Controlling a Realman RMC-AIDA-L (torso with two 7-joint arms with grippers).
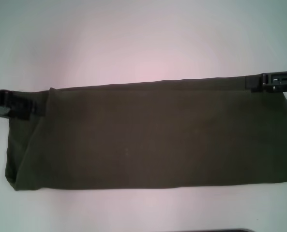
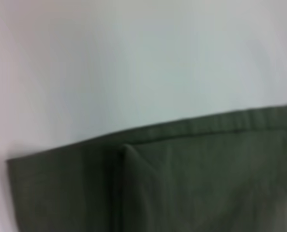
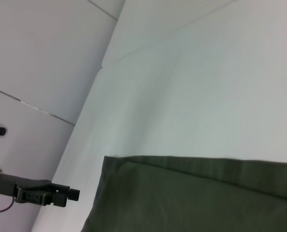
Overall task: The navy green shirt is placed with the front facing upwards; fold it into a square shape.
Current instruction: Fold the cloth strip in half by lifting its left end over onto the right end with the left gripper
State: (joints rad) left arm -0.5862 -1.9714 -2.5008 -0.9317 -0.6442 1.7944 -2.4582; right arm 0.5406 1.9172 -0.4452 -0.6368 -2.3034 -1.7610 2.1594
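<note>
The navy green shirt (image 1: 153, 137) lies on the white table as a long flat band running left to right, with only plain olive cloth showing; no letters or collar are visible. My left gripper (image 1: 34, 108) is at the band's far left corner. My right gripper (image 1: 257, 83) is over the far right corner. The left wrist view shows a hemmed corner of the shirt (image 2: 191, 183) with a folded layer on it. In the right wrist view the shirt (image 3: 196, 198) fills the lower part, and the left gripper (image 3: 68, 195) shows farther off, just beside the cloth's edge.
The white table (image 1: 143, 43) stretches bare beyond the shirt. A dark object (image 1: 211, 230) peeks in at the near edge. In the right wrist view the table's edge (image 3: 80, 140) meets pale wall panels.
</note>
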